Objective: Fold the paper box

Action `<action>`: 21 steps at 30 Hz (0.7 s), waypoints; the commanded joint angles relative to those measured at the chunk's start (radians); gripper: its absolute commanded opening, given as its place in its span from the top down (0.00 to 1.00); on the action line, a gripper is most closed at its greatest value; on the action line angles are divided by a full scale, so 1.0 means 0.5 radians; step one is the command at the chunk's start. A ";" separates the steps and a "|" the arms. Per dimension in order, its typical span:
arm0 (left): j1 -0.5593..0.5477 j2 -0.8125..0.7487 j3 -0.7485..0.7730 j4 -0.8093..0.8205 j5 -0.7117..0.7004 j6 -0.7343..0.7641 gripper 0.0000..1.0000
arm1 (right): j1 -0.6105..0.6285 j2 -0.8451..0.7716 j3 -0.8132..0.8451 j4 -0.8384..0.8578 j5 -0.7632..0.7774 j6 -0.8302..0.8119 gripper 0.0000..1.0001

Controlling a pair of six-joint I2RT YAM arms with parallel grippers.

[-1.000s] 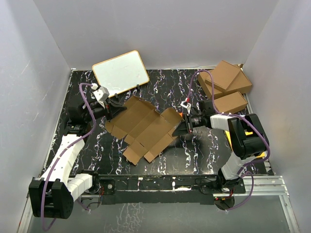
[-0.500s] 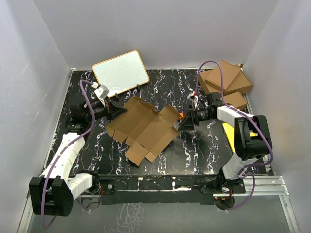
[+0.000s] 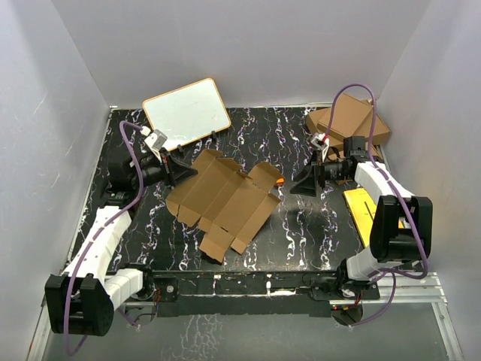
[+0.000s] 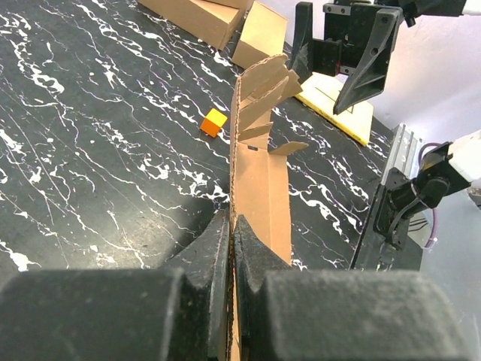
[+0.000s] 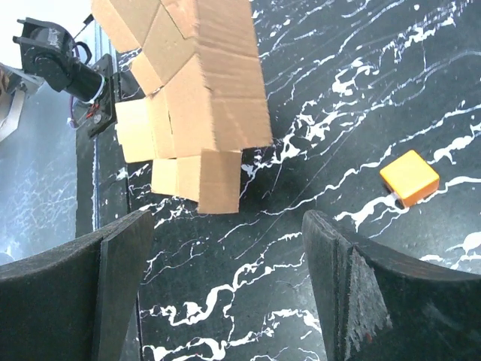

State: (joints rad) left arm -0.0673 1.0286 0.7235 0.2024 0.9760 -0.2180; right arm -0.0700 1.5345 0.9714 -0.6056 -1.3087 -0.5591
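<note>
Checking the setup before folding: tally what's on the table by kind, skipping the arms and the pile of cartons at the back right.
paper box: 1
orange cube: 1
yellow sheet: 1
whiteboard: 1
Total: 4

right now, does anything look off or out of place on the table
A stray orange cube lies loose on the table beside the paper box. The box is an unfolded blank, tilted, pinched at one edge by the left gripper; the right gripper is open, clear of it.
</note>
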 commanded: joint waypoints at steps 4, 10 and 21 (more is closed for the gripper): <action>0.010 0.021 0.135 -0.060 0.057 -0.085 1.00 | 0.008 -0.136 0.203 -0.011 -0.087 -0.224 0.13; 0.012 0.030 0.173 -0.100 0.070 -0.110 1.00 | 0.124 -0.212 0.251 0.362 0.241 0.014 0.13; 0.012 0.035 0.210 -0.159 0.067 -0.107 1.00 | 0.417 -0.097 0.332 0.543 0.750 0.145 0.13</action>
State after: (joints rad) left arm -0.0673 1.0527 0.7788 0.1383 0.9833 -0.2703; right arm 0.1295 1.4681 1.1099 -0.4442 -1.0325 -0.5163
